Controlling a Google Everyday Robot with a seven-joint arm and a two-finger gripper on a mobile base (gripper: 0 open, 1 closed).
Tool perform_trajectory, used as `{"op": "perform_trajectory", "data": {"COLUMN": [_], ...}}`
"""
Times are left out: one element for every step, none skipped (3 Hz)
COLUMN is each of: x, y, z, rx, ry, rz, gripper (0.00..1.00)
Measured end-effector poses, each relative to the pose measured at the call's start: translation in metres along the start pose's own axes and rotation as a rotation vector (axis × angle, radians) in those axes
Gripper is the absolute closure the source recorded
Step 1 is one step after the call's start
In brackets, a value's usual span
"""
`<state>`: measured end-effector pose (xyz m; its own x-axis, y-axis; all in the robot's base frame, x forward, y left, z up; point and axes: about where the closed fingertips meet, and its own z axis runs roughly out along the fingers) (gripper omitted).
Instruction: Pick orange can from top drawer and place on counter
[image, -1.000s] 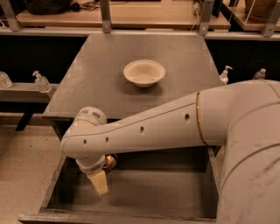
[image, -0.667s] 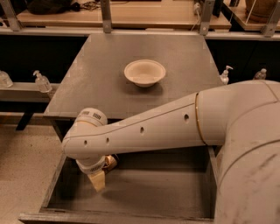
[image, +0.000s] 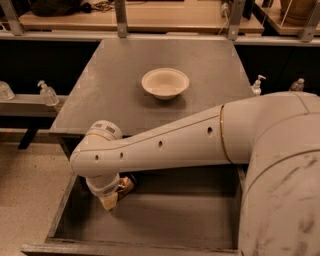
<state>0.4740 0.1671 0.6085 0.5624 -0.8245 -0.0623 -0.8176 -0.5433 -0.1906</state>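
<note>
The top drawer (image: 150, 220) is pulled open below the counter's front edge. The orange can (image: 125, 184) shows as a small shiny orange-gold shape at the drawer's back left, partly hidden by my wrist. My gripper (image: 109, 201) reaches down into the drawer right beside the can, touching or nearly touching it. My white arm crosses from the right and hides the drawer's back. The grey counter (image: 110, 100) lies beyond the drawer.
A white paper bowl (image: 165, 83) stands in the middle of the counter. Pump bottles stand on a ledge at the left (image: 47, 93) and at the right (image: 257, 85). A wooden shelf with metal posts (image: 120, 17) runs behind the counter.
My gripper has shifted slightly up and to the left inside the drawer. The can stays in about the same spot beside it.
</note>
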Motion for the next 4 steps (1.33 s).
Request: {"op": "perform_trajectory", "data": {"x": [0.008,0.021,0.044,0.054], "y": [0.004,0.019,0.044,0.059], "z": [-0.015,-0.046,-0.091,-0.127], "rx": [0.024,0.056,0.093,0.116], "ry": [-0.035,-0.062,-0.077,-0.105], "rz": [-0.001,0.028,0.110,0.143], "gripper": [0.93,1.00,1.00,1.00]}}
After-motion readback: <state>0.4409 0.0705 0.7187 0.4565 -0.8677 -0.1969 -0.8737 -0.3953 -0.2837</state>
